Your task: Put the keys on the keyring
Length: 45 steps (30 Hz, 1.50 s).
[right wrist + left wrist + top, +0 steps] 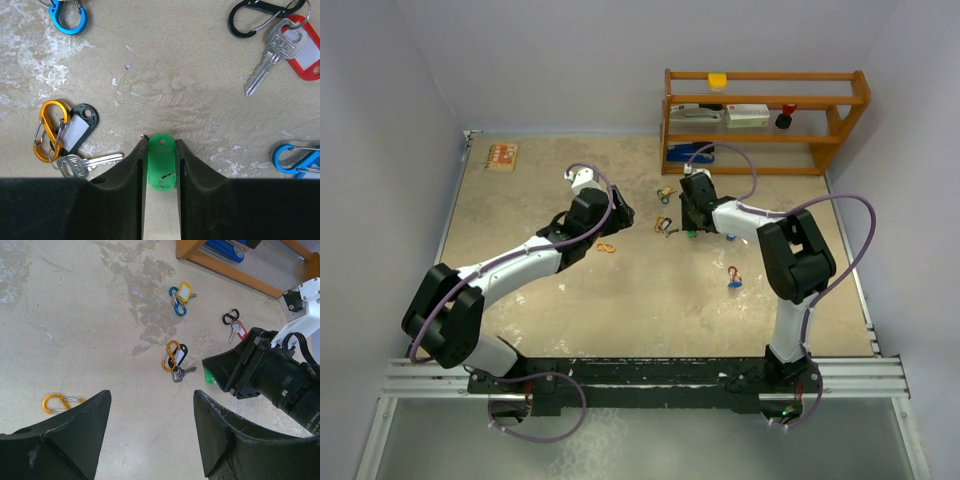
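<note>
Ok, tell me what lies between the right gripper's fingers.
A green key tag, gripped on both sides by the right gripper; the right wrist view shows it.

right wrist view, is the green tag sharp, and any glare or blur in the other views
Right wrist view: sharp, no glare; green plastic key tag and silver key with red tag crisp, right gripper nearly black. Left wrist view: clear, wide-angle bend. Top external view: soft even light, keys tiny.

We see pale lavender walls (380,80) around a mottled beige tabletop (520,210); a wooden shelf (765,75) stands beyond the right fingers (222,371).
</note>
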Available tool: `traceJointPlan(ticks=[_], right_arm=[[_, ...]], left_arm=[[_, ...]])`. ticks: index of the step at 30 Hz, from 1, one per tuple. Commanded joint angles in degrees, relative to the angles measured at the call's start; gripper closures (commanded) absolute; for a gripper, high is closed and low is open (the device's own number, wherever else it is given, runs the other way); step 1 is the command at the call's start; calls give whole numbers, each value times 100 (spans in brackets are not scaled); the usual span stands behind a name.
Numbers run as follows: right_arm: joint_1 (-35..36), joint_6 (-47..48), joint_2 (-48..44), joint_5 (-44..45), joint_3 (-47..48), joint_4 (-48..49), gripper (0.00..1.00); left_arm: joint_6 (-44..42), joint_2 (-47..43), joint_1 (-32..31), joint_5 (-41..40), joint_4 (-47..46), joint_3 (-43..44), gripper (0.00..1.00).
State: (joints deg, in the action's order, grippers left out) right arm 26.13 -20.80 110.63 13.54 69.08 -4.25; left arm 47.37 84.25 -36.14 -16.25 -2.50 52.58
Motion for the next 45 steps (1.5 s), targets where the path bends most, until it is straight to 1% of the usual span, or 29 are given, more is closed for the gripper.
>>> traceJointPlan(ticks=[1,5,18,30,39,45], right_arm=[[-3,5,-102,6,-111,-78,75],[-3,48,-329,114,-133,-64,78],[6,199,-1648,281,-582,-5,78],[45,243,-2375,219,-958,12,79],[205,271,-2668,237,-1002,56,79],[293,278,-2687,253,-975,32,79]], left_arm=[[-54,-58,54,45,-272,-47,36],[-53,-44,54,60,-288,-42,36],[-20,87,59,90,-339,-45,36],[8,249,63,-143,-257,-157,36],[-44,385,63,-577,159,-273,37],[-88,450,64,-782,687,-255,37]])
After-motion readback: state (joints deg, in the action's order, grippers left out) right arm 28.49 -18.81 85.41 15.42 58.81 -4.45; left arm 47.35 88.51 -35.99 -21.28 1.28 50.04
